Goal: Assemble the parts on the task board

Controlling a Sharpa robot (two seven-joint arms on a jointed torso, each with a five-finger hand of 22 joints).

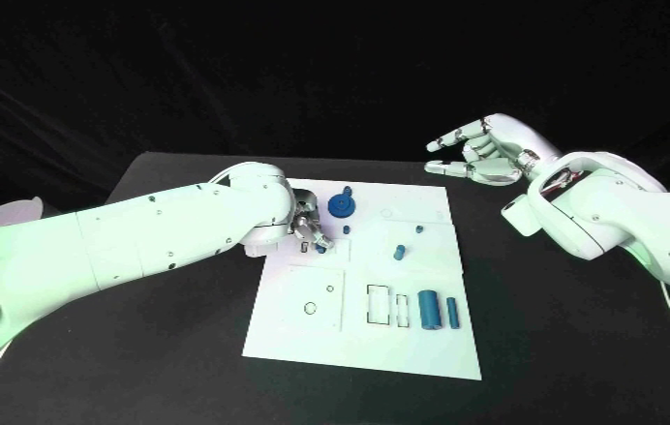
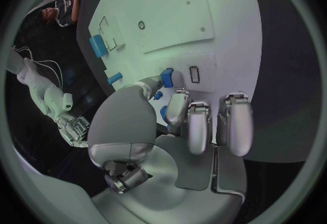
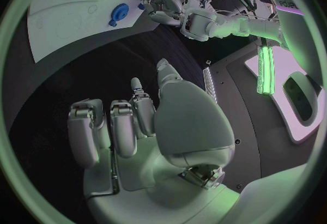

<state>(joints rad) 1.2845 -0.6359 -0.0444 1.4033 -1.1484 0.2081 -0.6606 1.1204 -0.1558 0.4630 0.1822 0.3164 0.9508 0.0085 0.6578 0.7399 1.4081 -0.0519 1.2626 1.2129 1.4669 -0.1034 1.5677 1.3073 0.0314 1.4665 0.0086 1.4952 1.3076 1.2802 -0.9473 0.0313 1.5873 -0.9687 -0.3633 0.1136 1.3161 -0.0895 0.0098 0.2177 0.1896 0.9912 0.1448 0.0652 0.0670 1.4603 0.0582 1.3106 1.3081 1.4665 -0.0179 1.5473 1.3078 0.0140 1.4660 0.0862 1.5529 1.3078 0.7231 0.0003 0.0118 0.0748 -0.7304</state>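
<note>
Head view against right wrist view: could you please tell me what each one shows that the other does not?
Head view adds two blue cylinders at the task board's near end. Right wrist view adds the right hand up close, its fingers apart and holding nothing. Both share the left hand over the board, beside the blue gear-like part.
</note>
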